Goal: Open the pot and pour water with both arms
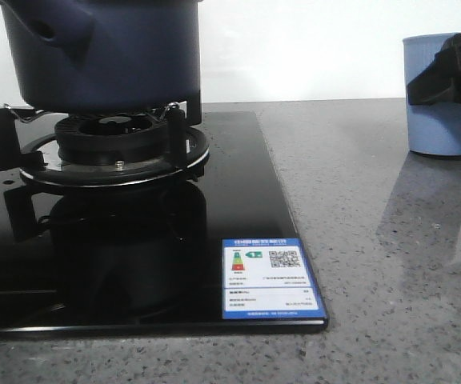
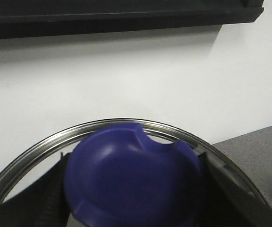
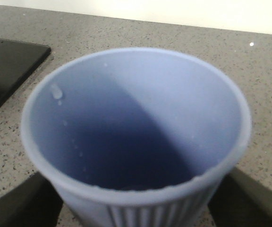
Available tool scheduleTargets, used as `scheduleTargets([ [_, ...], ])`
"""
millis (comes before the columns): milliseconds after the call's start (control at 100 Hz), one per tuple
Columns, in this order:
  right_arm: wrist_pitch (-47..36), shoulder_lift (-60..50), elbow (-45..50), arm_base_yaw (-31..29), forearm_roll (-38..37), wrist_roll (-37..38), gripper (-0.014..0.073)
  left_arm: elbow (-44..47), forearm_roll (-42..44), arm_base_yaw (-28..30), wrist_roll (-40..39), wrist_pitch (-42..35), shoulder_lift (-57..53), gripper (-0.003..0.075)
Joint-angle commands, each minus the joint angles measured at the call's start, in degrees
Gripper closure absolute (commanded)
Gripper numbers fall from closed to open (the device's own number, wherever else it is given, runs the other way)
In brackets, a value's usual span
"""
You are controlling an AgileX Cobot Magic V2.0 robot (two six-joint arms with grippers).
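The dark navy pot point(image 1: 126, 56) sits on the gas burner point(image 1: 114, 140) at the far left, its top cut off by the view's edge. Its stubby handle point(image 1: 45, 30) points toward the camera. My left gripper point(image 2: 133, 194) is out of the front view. In the left wrist view it is shut on the blue knob point(image 2: 131, 172) of a glass lid with a steel rim point(image 2: 126, 123), held up against the white wall. My right gripper point(image 1: 450, 72) is shut on the light blue ribbed cup point(image 1: 442, 96), which stands on the counter at the far right. The cup's inside point(image 3: 126, 137) looks empty, with a few droplets.
The black glass hob point(image 1: 134, 264) covers the left half of the grey speckled counter point(image 1: 374, 240). A blue energy label point(image 1: 270, 276) is stuck at its front right corner. Black pot supports point(image 1: 2, 136) stick out around the burner. A white wall stands behind.
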Motion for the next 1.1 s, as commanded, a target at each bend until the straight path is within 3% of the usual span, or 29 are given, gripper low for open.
scheduleTargets([
  [0, -2.9, -1.2, -1.5, -0.4, 0.5, 1.6, 0.0050, -2.0, -2.7, 0.1, -0.1, -1.8, -2.0, 0.0383],
  [110, -1.2, -1.4, -1.5, -0.4, 0.5, 4.5, -0.0062, -2.0, -2.7, 0.1, -0.1, -1.8, -2.0, 0.0383],
  [620, 6.5, -16.8, 7.0, -0.4, -23.4, 31.5, -0.0062, -2.0, -2.8, 0.1, -0.1, -1.6, -2.0, 0.0383],
  [850, 7.9, -29.1, 14.0, -0.4, -24.4, 37.8, -0.0062, -2.0, -4.0, -0.7, 0.0, 4.4, -2.0, 0.0383],
  [1090, 9.1, -38.5, 16.4, -0.4, -24.8, 38.6, -0.0062, -2.0, -4.0, -5.0, 0.6, 5.9, -1.0, 0.0383],
])
